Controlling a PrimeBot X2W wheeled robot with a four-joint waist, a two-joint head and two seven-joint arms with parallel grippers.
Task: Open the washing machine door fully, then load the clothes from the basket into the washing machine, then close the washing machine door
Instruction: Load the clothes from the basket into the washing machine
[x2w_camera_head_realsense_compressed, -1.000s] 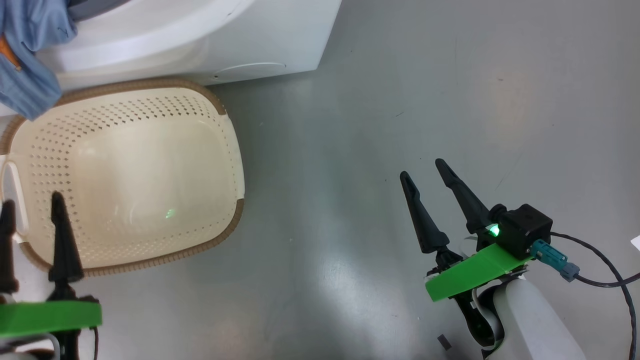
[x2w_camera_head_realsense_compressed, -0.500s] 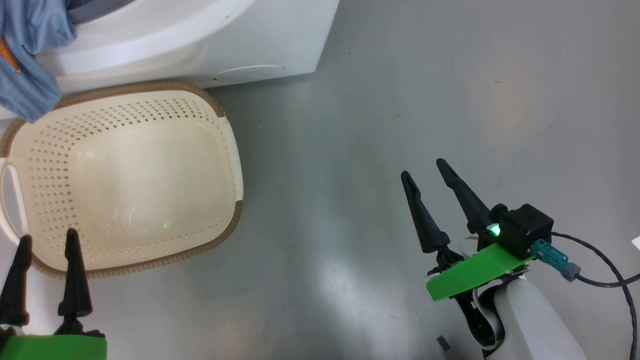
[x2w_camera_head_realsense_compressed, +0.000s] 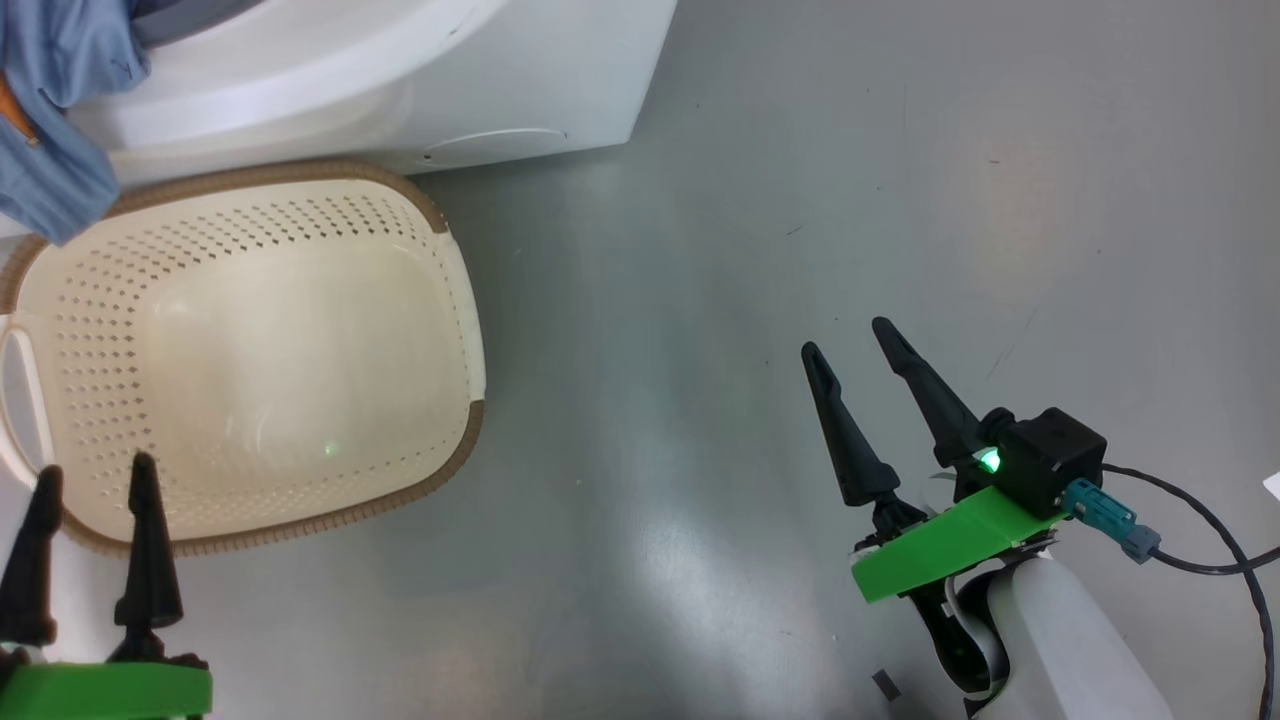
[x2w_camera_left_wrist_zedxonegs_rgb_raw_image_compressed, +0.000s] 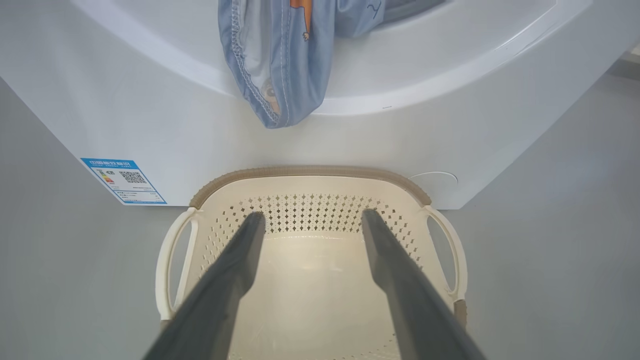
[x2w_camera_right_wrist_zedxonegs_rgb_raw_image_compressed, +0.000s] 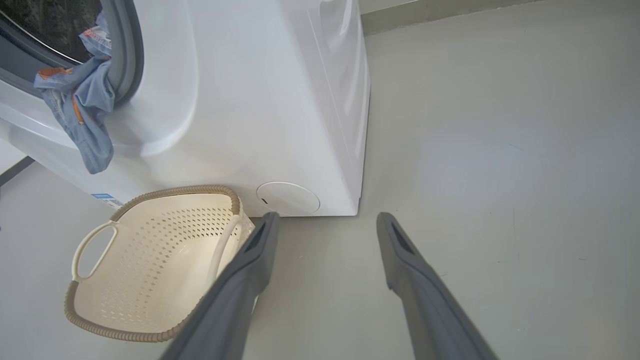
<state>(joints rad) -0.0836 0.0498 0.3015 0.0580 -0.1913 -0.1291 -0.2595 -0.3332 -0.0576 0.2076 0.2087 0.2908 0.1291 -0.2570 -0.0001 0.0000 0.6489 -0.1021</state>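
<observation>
Head view: we see basket (x2w_camera_head_realsense_compressed: 250, 220) w/ bare bottom, right by washer (x2w_camera_head_realsense_compressed: 500, 80); blue clothes (x2w_camera_head_realsense_compressed: 50, 170) hang out of washer. L gripper (x2w_camera_head_realsense_compressed: 95, 468), spread, has pulled back vs 1 s ago. R gripper (x2w_camera_head_realsense_compressed: 845, 338), spread, is unchanged over floor (x2w_camera_head_realsense_compressed: 700, 300).
L wrist: clothes droop from washer mouth, label (x2w_camera_left_wrist_zedxonegs_rgb_raw_image_compressed: 122, 181) nearby.
R wrist: clothes lie across grey ring (x2w_camera_right_wrist_zedxonegs_rgb_raw_image_compressed: 131, 50).

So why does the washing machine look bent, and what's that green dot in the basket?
Left wrist view: the arc is the washing machine's own round door surround, and the left gripper blurs near the lens. Head view: the green dot in the glossy basket is probably a reflected indicator light; the floor shows soft glare.
</observation>
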